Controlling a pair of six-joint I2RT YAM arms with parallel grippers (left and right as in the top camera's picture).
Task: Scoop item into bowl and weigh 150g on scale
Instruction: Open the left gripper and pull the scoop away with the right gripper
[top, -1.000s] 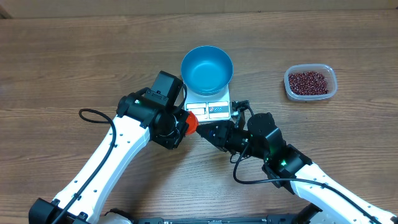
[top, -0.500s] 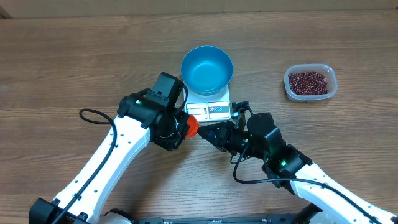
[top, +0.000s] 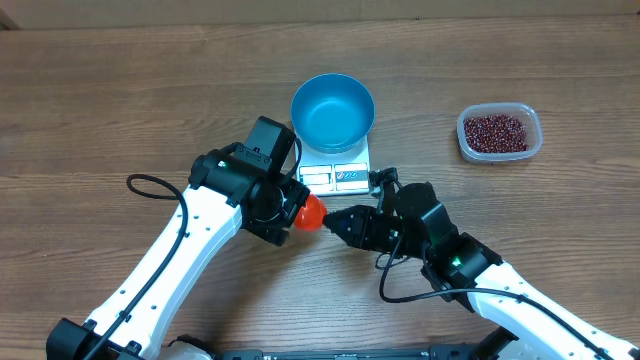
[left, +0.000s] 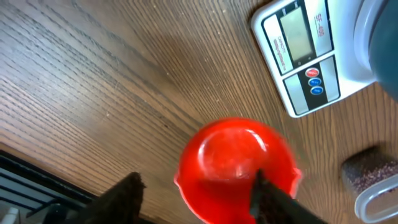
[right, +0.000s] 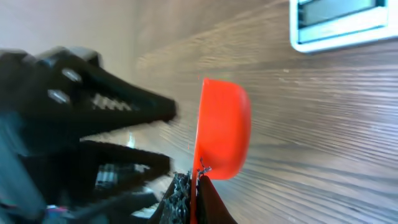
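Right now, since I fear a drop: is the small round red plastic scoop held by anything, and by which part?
The right gripper is shut on the small round red plastic scoop at its handle; the left gripper stands open, not gripping it.

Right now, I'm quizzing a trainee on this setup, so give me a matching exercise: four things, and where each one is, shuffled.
Things:
1 bowl
2 beans
3 scoop
4 scale

Places:
a in the tub
b in the right gripper
c under the bowl
d on the scale

Pairs: 1-d; 2-a; 3-b; 4-c
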